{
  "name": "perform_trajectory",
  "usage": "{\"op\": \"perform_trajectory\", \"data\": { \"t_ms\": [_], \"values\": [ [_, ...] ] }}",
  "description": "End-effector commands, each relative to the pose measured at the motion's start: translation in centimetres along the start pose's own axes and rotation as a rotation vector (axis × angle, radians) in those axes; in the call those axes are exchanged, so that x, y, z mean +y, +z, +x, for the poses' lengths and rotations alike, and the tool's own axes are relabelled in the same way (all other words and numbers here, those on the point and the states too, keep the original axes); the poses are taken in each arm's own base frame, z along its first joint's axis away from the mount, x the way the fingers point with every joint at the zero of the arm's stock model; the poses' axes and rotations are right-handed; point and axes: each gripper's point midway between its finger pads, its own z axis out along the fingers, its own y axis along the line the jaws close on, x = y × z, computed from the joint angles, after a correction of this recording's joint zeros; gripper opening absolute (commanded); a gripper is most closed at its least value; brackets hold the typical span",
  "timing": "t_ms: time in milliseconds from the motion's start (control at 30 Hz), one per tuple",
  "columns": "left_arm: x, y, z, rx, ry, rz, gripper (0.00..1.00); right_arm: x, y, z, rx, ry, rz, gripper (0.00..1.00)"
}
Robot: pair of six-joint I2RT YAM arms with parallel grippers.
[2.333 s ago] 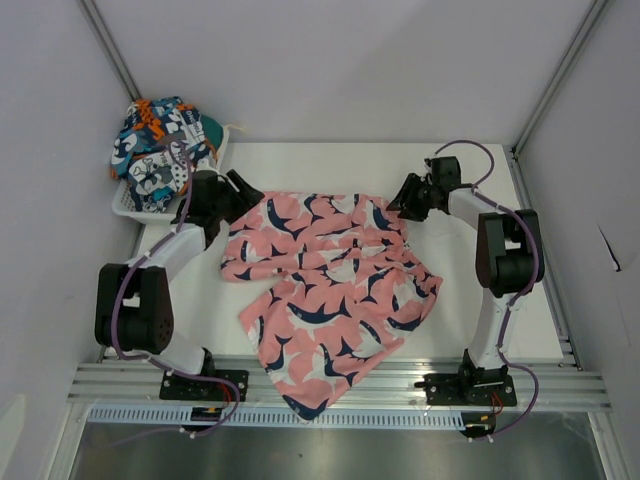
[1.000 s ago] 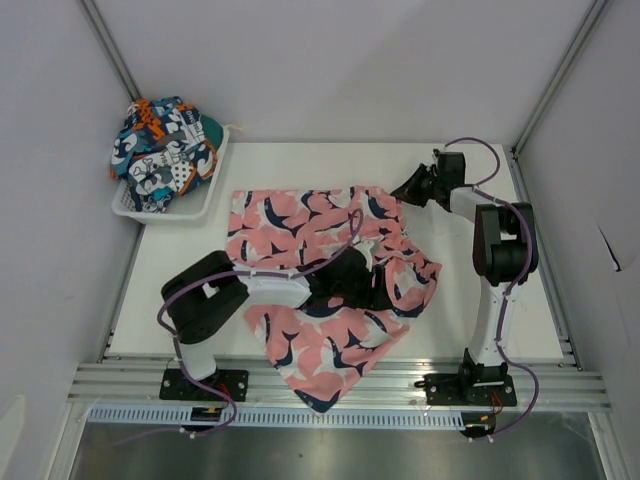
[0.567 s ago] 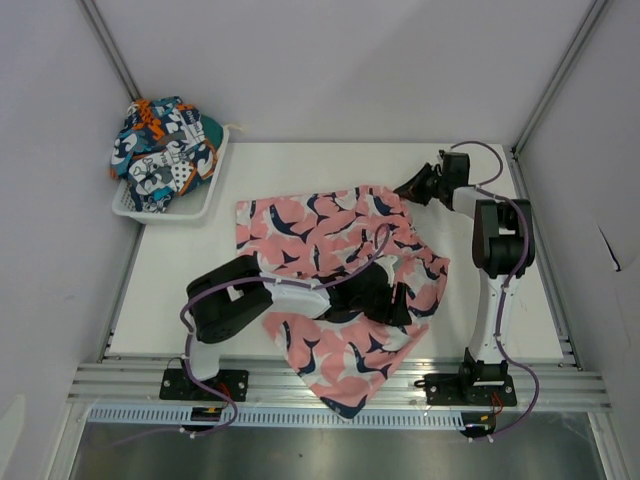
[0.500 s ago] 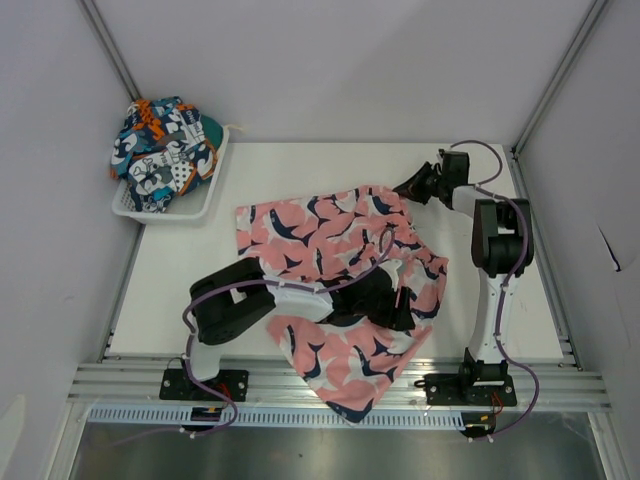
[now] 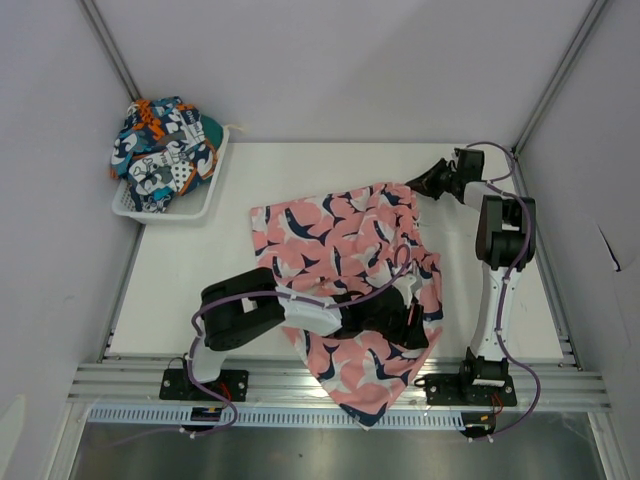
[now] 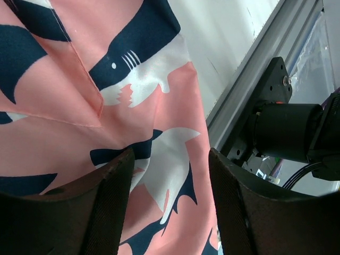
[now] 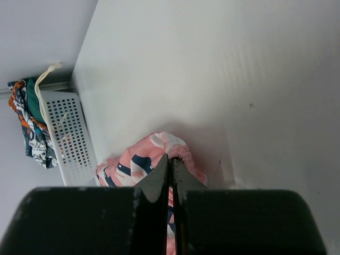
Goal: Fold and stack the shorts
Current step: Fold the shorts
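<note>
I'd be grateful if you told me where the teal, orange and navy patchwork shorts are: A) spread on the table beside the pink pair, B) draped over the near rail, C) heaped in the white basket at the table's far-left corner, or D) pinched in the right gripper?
C: the patchwork shorts lie bunched in the white basket, while the right gripper pinches the pink shorts instead.

Three views: one overhead, two on your wrists.
Your top camera looks down from above and behind, taking in the whole table [image 5: 190,270]. Your left wrist camera hovers very close over the pink shorts [image 6: 58,106], facing the near rail [image 6: 244,79]. Your right wrist camera looks across the table toward the white basket [image 7: 69,133]. All three show the shorts; overhead shows the basket too.
</note>
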Motion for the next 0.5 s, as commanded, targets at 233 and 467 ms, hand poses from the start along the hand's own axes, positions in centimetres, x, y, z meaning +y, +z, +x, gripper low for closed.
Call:
{"op": "perform_trajectory", "data": {
  "t_ms": [233,467],
  "values": [
    [8.1,-11.6,-11.8,-0.169,-0.127,-0.079,0.68,2.9,-0.1,-1.9,-0.023,-0.145,-0.089,0.0],
    [18.4,-25.6,-21.7,-0.491,-0.229,-0.31,0.7,1.6,0.5,-1.3,-0.011,-0.234,-0.089,0.0]
  ]
}}
